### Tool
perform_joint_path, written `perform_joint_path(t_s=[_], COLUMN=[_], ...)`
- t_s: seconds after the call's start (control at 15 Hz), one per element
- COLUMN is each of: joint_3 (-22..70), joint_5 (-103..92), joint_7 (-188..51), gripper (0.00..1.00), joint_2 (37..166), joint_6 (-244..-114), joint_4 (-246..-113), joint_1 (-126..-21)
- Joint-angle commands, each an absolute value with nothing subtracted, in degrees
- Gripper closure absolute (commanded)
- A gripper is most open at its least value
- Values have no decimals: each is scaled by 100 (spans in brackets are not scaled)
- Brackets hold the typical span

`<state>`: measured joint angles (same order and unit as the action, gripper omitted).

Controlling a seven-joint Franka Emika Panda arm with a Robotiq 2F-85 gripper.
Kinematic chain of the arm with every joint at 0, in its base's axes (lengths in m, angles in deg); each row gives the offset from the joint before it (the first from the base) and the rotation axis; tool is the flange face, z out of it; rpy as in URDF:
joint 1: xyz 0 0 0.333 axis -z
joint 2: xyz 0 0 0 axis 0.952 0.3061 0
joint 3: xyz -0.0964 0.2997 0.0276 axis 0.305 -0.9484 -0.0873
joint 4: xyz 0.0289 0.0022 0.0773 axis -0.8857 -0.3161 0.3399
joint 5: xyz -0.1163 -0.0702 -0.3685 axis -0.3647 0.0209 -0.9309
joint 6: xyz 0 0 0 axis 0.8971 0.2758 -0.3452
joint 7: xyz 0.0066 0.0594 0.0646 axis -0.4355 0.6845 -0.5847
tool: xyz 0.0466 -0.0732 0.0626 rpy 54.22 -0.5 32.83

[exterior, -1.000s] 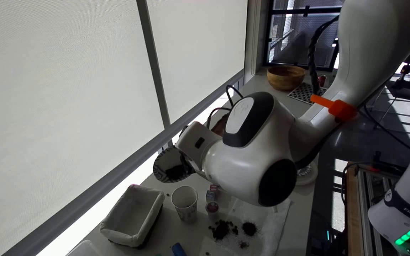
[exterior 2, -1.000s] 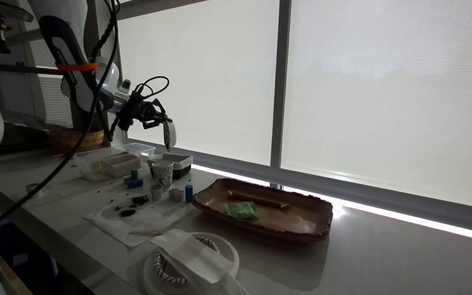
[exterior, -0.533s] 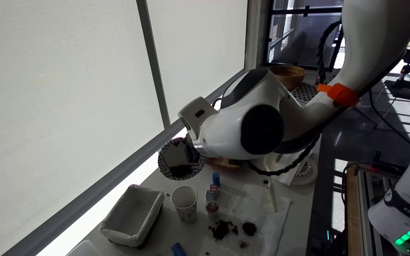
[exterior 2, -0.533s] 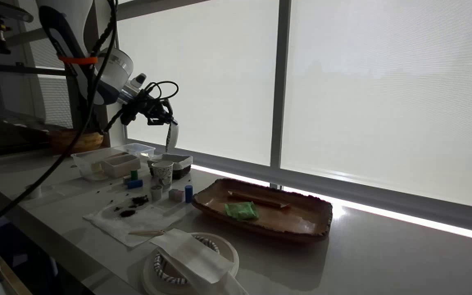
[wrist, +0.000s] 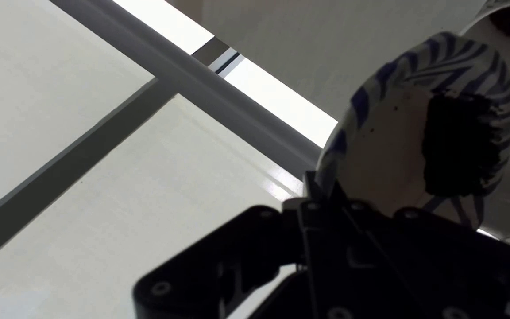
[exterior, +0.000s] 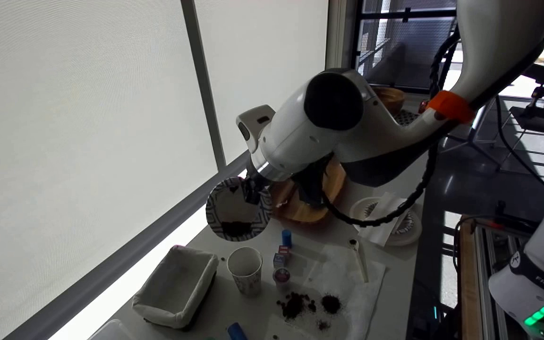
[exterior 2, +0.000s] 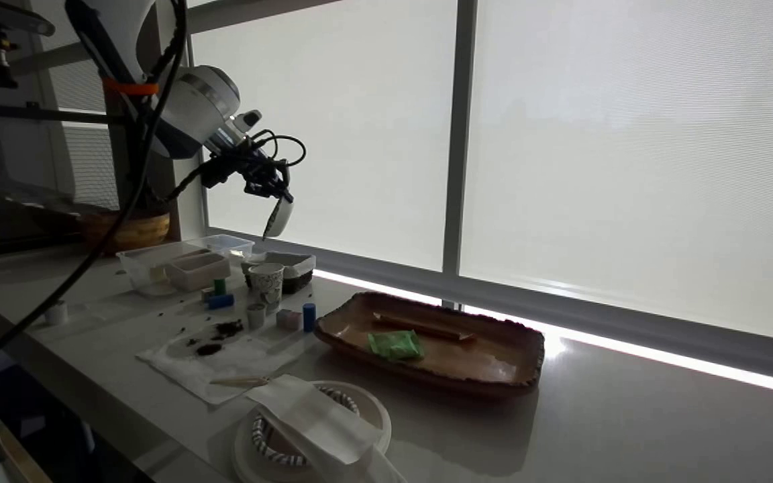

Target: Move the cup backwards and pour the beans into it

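The cup (exterior: 242, 270) is a white paper cup with a faint grey pattern, upright on the table, also in an exterior view (exterior 2: 267, 290). In the wrist view the cup (wrist: 487, 37) is partly cut off, with a dark patch inside. My gripper (exterior: 252, 188) is shut on the rim of a patterned round bowl (exterior: 234, 205). The bowl is steeply tilted in the air, above the cup and apart from it. The beans (exterior: 236, 229) lie as a dark heap against its lower side, also clear in the wrist view (wrist: 456, 146). The gripper also shows in the wrist view (wrist: 323, 190).
A cloth-lined basket (exterior: 147, 304) stands beside the cup. A small pod (exterior: 281, 276), blocks (exterior: 279, 259) and a blue cylinder (exterior: 286, 238) stand on its other side. Dark spilled heaps (exterior: 293, 307) lie on a paper towel (exterior 2: 239, 355). A wooden tray (exterior 2: 494, 369) and clear tubs (exterior 2: 138, 275) are nearby.
The arm has turned and risen, and the wrist has rotated. The held bowl has tipped back somewhat towards level, with its heap at the lower side. The cup has not moved.
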<state>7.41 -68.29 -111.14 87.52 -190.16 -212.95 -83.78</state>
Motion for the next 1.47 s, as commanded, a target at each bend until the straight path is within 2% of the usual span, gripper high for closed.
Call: perform_joint_path(t_s=[0.0,0.47,0.53,1.0,1.4], joint_3=[853,816,826,935,1354], joint_5=[-6227,-6516,-6173,-2825,-1650], joint_7=[-10751,-10946,-10913,-9518,-9204], gripper=[99,97,99,99,99], joint_2=[8730,8757,8794,9074,9345], joint_6=[-19535,-19323,-19306,-19159,-19352], joint_4=[-21353,-21295,-21275,-21197,-20984], joint_1=[-8308,-8331,-8303,-8076,-8000])
